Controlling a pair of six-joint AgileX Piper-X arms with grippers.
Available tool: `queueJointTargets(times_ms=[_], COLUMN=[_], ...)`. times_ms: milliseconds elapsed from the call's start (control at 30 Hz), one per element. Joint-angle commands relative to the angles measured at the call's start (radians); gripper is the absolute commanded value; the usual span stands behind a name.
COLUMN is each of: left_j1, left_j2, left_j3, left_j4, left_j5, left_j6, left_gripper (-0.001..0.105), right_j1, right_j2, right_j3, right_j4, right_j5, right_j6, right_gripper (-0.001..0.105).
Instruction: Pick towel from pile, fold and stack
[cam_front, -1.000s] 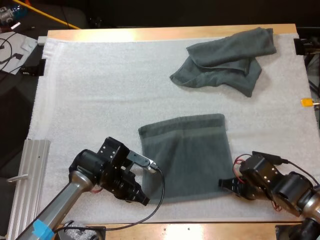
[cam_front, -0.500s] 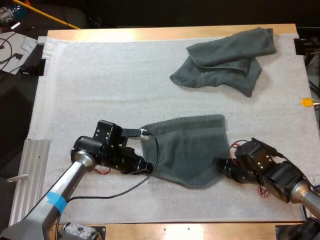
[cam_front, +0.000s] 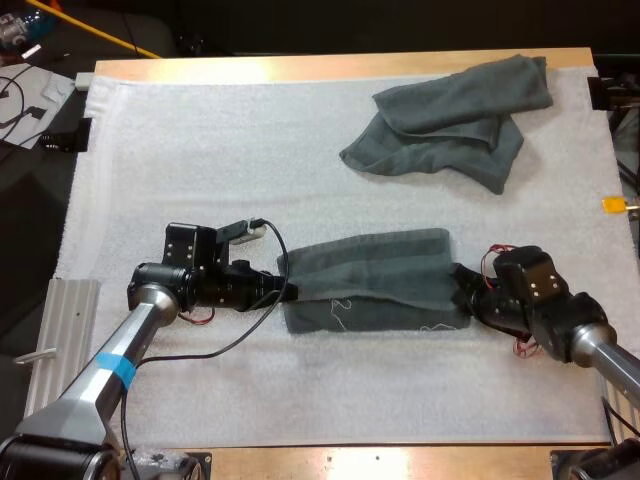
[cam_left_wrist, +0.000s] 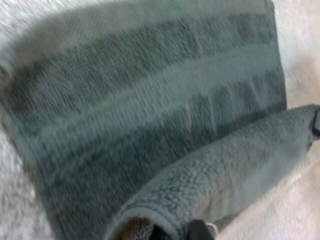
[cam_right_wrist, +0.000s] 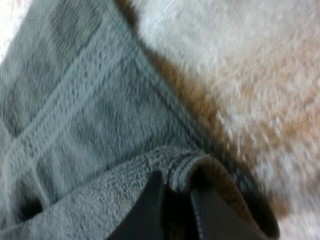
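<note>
1. Towel (cam_front: 368, 280) lies doubled over near the mat's (cam_front: 200, 150) centre, slightly toward 5 o'clock.
2. Left hand (cam_front: 283, 291) at its 9 o'clock end and right hand (cam_front: 462, 290) at 3 o'clock each clench an upper-layer corner.
3. Crumpled towel (cam_front: 450, 120) sits at 1 o'clock.
4. The first fold looks only partway laid; next, carry both corners on to the back edge and release.

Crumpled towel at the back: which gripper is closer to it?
Right. The right gripper holds the folded towel's end nearer the crumpled towel; the left gripper holds the far end.
</note>
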Motion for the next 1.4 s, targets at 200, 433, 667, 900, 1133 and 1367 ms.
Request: queueJointTargets(times_ms=[200, 433, 667, 900, 1133, 1367], left_j1=[0.021, 0.021, 0.019, 0.017, 0.021, 0.022], left_j2=[0.061, 0.062, 0.060, 0.053, 0.057, 0.053], left_j3=[-0.005, -0.007, -0.004, -0.004, -0.033, -0.088], left_j4=[-0.105, -0.149, -0.167, -0.244, -0.349, -0.339], left_j5=[0.002, -0.029, -0.033, -0.033, 0.060, 0.143], left_j6=[-0.037, -0.039, -0.036, -0.066, -0.148, -0.163], left_gripper=[0.000, 0.000, 0.006, 0.053, 0.055, 0.057], right_j1=[-0.031, -0.030, -0.034, -0.031, -0.031, -0.034], right_j2=[0.069, 0.071, 0.074, 0.085, 0.076, 0.061], right_j3=[-0.018, -0.027, -0.026, -0.025, -0.027, -0.037], right_j4=[-0.107, -0.155, -0.178, -0.328, -0.548, -0.617], right_j5=[0.001, 0.029, 0.034, 0.041, 0.045, -0.019], right_j6=[0.026, 0.038, 0.038, 0.064, 0.086, 0.036], right_gripper=[0.001, 0.000, 0.006, 0.059, 0.055, 0.055])
